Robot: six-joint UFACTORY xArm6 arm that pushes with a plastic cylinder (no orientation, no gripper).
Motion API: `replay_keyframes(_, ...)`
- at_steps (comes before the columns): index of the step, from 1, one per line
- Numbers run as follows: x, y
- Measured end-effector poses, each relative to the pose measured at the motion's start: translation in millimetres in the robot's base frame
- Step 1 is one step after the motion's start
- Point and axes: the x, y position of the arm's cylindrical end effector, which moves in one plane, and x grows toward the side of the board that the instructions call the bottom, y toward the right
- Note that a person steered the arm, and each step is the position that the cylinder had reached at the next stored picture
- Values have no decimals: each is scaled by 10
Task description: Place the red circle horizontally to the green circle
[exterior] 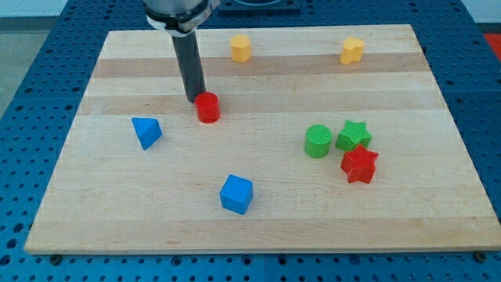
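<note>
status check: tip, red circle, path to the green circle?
My tip at red circle's upper-left edge, apparently touching. Green circle off to the view's right, lower down. Green star and red star crowd its far side; near side open.

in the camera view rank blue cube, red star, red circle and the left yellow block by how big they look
1. blue cube, largest
2. red star
3. red circle and left yellow block, too alike to rank.
The cube lies nearest the view's bottom and is probably closer to the camera, so true sizes are unsure. My tip touches the red circle's upper left.

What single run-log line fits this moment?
tip: touching red circle, its upper left | green circle: far right, lower | status: not aligned
</note>
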Motion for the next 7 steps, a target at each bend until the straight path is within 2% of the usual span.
replay_keyframes(2,544,364)
replay_keyframes(5,1016,217)
replay_keyframes(7,722,217)
